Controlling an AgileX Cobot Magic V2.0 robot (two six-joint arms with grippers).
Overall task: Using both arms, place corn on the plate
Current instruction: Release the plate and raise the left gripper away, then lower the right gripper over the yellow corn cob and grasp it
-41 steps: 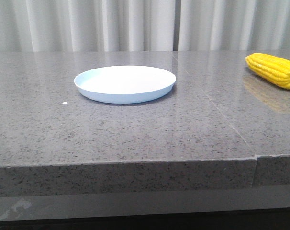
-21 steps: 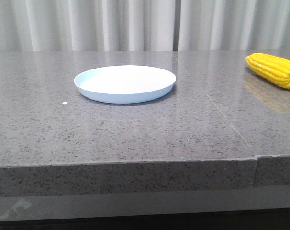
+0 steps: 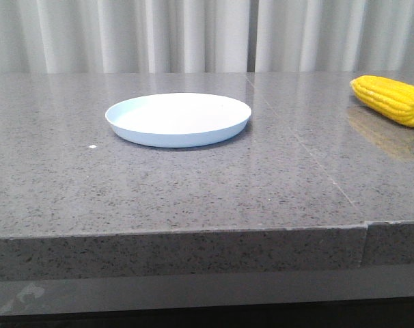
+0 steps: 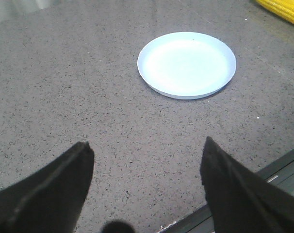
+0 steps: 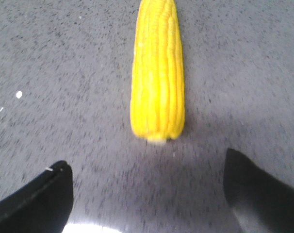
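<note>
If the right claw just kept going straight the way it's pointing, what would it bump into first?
Most likely the corn. In the right wrist view the right gripper is open, and the cob's pale cut end sits between its fingers, just ahead. Depth is unclear; it might meet the table first.

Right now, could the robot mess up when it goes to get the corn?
Maybe. The corn is round and lies loose on the smooth table, so the open right gripper might bump it and make it roll. In the front view it also lies far right, near the picture's edge, well away from the plate, so it could slip out during the long carry.
</note>
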